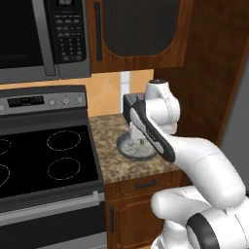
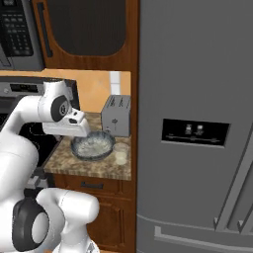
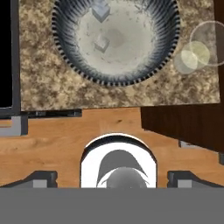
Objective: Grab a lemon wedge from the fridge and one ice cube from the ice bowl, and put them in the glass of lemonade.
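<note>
The ice bowl (image 3: 114, 41), grey-blue with a speckled inside, sits on the granite counter (image 3: 39, 83) and holds two pale ice cubes (image 3: 101, 10). My gripper (image 3: 113, 178) hangs open and empty well above the bowl's near side; in the left base view it shows as pale fingers (image 1: 133, 132) over the bowl (image 1: 137, 147). The glass of lemonade (image 3: 202, 47), a small translucent tumbler, stands just right of the bowl (image 2: 92, 145), also seen as the glass (image 2: 120, 153). The fridge (image 2: 197, 99) stands to the right with its doors closed. The lemon wedge is hidden.
A grey toaster (image 2: 117, 114) stands behind the bowl against the wall. A black stove top (image 1: 44, 160) borders the counter on the left, under a microwave (image 1: 44, 36). Wooden cabinets hang overhead (image 2: 84, 29), with a drawer (image 1: 146, 185) below.
</note>
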